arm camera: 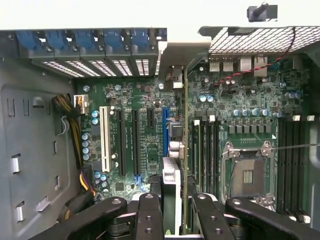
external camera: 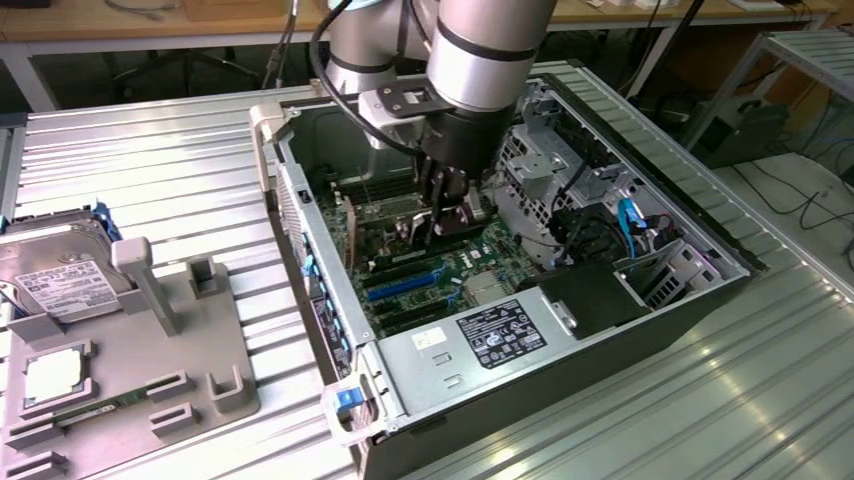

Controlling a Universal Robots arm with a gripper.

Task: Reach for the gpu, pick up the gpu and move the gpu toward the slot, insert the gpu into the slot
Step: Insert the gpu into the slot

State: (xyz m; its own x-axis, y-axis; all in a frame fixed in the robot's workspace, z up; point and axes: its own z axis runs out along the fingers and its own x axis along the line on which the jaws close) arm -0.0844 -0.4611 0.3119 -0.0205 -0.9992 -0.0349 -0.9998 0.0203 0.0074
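The gpu [arm camera: 185, 150], a thin dark circuit card seen edge-on with a silver metal bracket at its far end, stands upright on its long edge inside an open grey metal computer case [external camera: 694, 262]. In the wrist view it runs as a narrow line from between the fingers toward the case's rear wall, just beside a blue expansion slot [arm camera: 165, 131] on the green motherboard [arm camera: 145, 150]; whether its lower edge is seated in a slot cannot be told.

The tool [arm camera: 175, 210], a black two-fingered clamp on a silver robot arm [external camera: 487, 50], is closed narrowly on the near end of the gpu, one finger [arm camera: 150, 215] on each face of the card. In the exterior view the tool [external camera: 447, 222] reaches down into the middle of the case.

Around the card, at about 9 o'clock in the wrist view, lie a white slot [arm camera: 104, 137] and further black slots; at about 3 o'clock sits an empty square processor socket [arm camera: 248, 172]. Blue clips [arm camera: 90, 40] line the rear wall at 11 o'clock.

In the exterior view the case lies on its side on a ribbed silver metal surface [external camera: 160, 160]. At 9 o'clock from the case stands a grey plastic holder [external camera: 160, 300], with a boxy silver labelled hard drive [external camera: 60, 270] beside it.
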